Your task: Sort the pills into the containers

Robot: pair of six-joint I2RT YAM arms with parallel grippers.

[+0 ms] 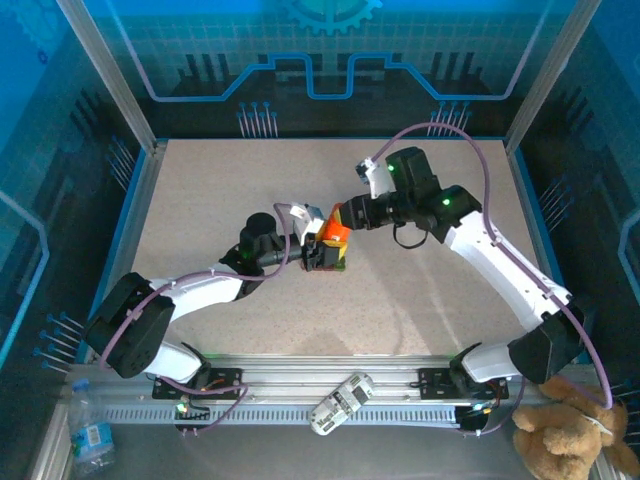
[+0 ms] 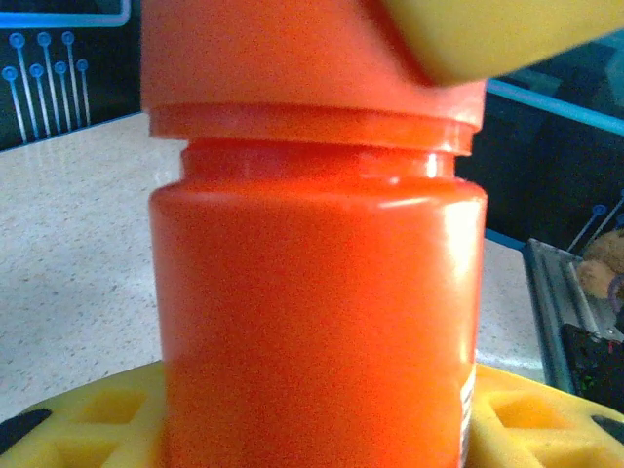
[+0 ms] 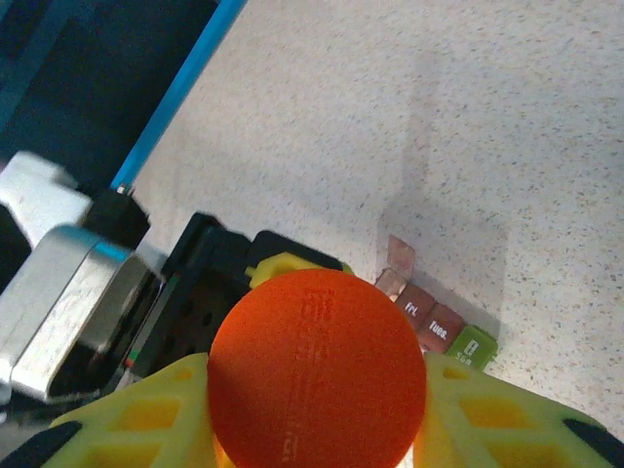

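From above: a meeting of both arms near the middle of the speckled worktop (image 1: pixel 230 180). Between them an orange bottle (image 1: pixel 336 236), taken from the left by the left claw (image 1: pixel 323 252) and from the right by the right claw (image 1: pixel 344 220). On the near rail, well apart from all this, a white device (image 1: pixel 340 403); at the near right corner a brown plush toy (image 1: pixel 570 440); at the near left corner a clear water bottle (image 1: pixel 90 435).

From the left wrist: the orange bottle (image 2: pixel 312 322) upright and very close, its body seated between the two yellow fingers (image 2: pixel 88 419) of the left claw (image 2: pixel 312 439), spread just as far as the bottle's width and gripping it low down. Above the neck ring, the cap (image 2: pixel 283 49), with a yellow finger of the right claw laid against its upper right. Behind, pale worktop (image 2: pixel 68 244) with a blue edge.

From the right wrist: slanting down onto the round top of the cap (image 3: pixel 317 375), faint raised marks on it, clamped between the yellow fingers (image 3: pixel 127 429) of the right claw (image 3: pixel 317 429), drawn in tight on it. Past the cap, the black and silver body of the left claw. Just beside the bottle, up and to the right of the cap here, the containers (image 3: pixel 439 322): a short strip lying flat on the worktop (image 3: pixel 390 117), dark red compartments with one green end, and one pale lid standing open at the far end.
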